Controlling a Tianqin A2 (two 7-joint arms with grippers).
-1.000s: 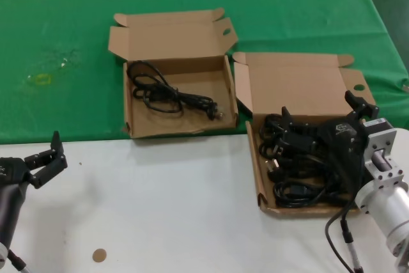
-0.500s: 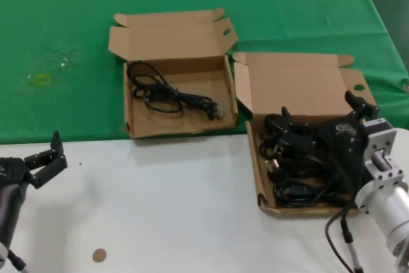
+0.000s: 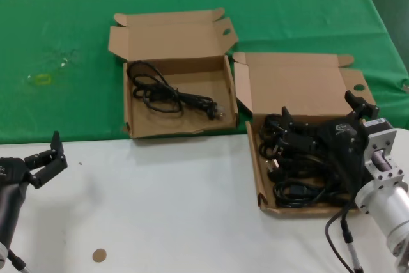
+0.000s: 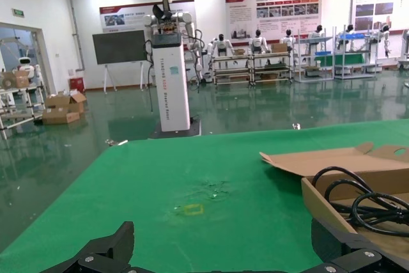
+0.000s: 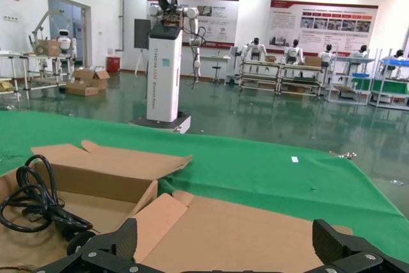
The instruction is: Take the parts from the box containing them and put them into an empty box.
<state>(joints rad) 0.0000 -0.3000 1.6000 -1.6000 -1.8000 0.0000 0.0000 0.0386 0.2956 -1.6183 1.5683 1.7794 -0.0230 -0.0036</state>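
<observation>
Left gripper, fingers spread wide and holding nothing, hovers over the white tabletop at its near left edge. Centre-left, on the green cloth, lies the empty box with lid open, now containing one coiled black cable. To its right, just beside it and straddling the cloth's edge, sits the box containing them, lid raised, filled with a tangle of black power cords. Right gripper, fingers spread wide, is lowered over that pile; nothing is visibly clamped between its fingers.
</observation>
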